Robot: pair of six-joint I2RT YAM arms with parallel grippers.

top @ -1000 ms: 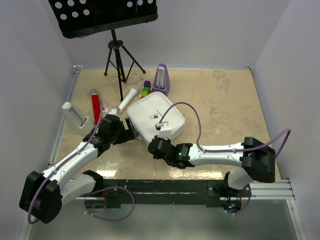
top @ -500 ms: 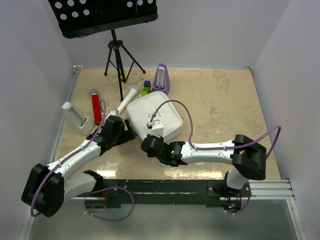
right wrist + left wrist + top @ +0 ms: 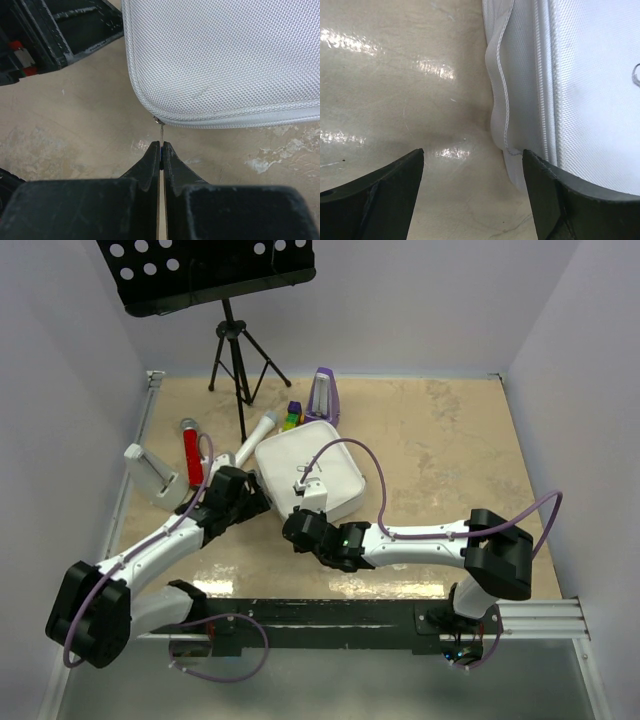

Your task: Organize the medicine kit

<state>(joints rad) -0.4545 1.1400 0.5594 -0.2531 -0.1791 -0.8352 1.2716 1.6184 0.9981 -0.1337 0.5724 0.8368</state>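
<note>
While the right claw (image 3: 161, 146) is pressed fully closed, a thin metal zipper pull (image 3: 160, 131) runs down between its fingertips; how far in it reaches is hidden by the fingers.

- Zipper pull: hangs from the near rounded corner of the medicine kit (image 3: 225, 55). Its slider is too small to make out.
- Medicine kit: white woven case, lying flat on the table (image 3: 75, 115) just beyond both claws, left of centre. The right wrist view cuts off its far side. From above, the right wrist and its lilac cable (image 3: 350, 445) cover part of the lid.
- Left claw (image 3: 472, 155): jaws spread wide and holding nothing. It sits low at the kit's left edge, with bare table and the kit's side wall between the fingers (image 3: 375, 195). A wavy stitched fabric strip (image 3: 499, 90) runs along that edge. I cannot tell whether the seam there is zipped.
- Left claw again: clipped by the upper left corner of the right wrist view.
- Behind the kit: a purple metronome (image 3: 322, 398), small coloured blocks (image 3: 292, 418) and a white microphone (image 3: 255, 435), all near its far edge.
- Further left: a red tube (image 3: 192, 455) and a white angled piece (image 3: 150, 472) of unclear kind.
- Back left: a black music stand (image 3: 210, 270), its desk cut off by the top of the view.
</note>
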